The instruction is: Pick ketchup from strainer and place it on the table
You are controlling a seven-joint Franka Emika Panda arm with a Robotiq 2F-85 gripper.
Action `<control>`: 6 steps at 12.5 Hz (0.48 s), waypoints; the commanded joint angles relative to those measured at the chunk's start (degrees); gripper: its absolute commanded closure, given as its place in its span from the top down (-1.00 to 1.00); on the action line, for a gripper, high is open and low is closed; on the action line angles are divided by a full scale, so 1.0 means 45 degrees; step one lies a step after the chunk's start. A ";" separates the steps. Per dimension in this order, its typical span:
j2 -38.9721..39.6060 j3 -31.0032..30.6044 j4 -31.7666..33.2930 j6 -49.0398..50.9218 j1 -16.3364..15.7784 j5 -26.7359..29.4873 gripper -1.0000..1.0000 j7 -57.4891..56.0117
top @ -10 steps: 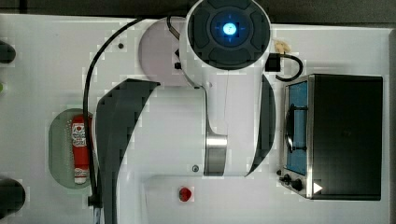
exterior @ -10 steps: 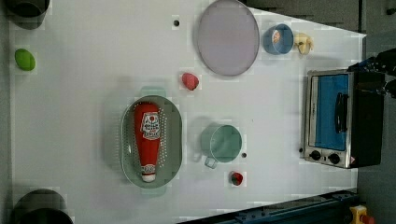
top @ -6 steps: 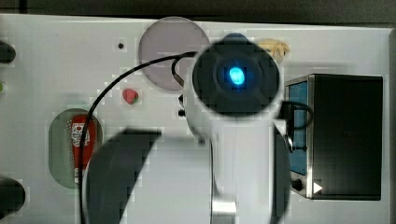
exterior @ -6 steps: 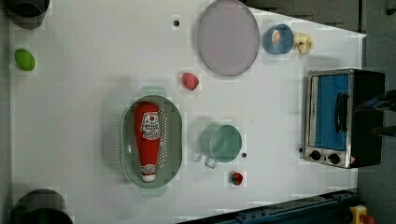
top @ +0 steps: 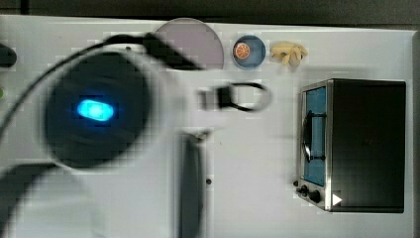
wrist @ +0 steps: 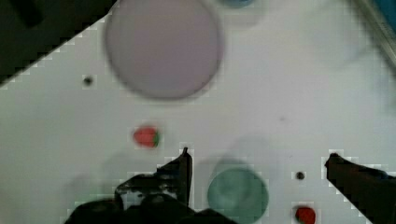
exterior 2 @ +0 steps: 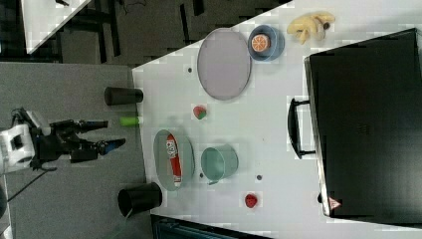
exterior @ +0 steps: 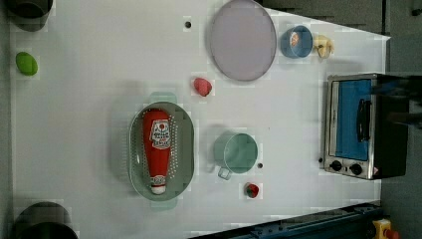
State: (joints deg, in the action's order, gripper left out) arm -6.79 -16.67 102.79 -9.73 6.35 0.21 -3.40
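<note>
The ketchup (exterior: 158, 149), a slim red bottle with a white cap, lies lengthwise inside the pale green oval strainer (exterior: 186, 144) on the white table (exterior: 99, 74). The right view shows the same ketchup (exterior 2: 172, 157) in the strainer (exterior 2: 160, 149). My gripper (exterior 2: 114, 133) hangs to the right view's left of the strainer, well apart from it, open and holding nothing. In the wrist view my gripper (wrist: 258, 155) has its dark fingers (wrist: 180, 170) spread wide, with the green cup (wrist: 238, 196) far below between them. My blurred arm (top: 99, 111) covers the top view's left half.
A round green cup (exterior: 236, 153) stands beside the strainer. Two strawberries (exterior: 202, 86) (exterior: 253, 189), a grey plate (exterior: 242, 40), a blue bowl (exterior: 296, 41) and a toaster oven (exterior: 356, 127) also sit on the table. Dark cylinders (exterior 2: 139, 198) stand at the table's corners.
My arm has swung toward the top view's left and now covers the strainer there. The ketchup and strainer have not moved in the left view.
</note>
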 commanded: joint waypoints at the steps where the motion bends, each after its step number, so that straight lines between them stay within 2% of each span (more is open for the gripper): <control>1: 0.1148 -0.1972 0.0277 -0.0018 -0.1125 0.0136 1.00 -0.0096; 6: 0.2890 -0.4529 0.0744 -0.1608 -0.1489 0.0039 1.00 0.0620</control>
State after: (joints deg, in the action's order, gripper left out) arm 7.86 -37.88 105.86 -15.95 -0.65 0.40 -3.01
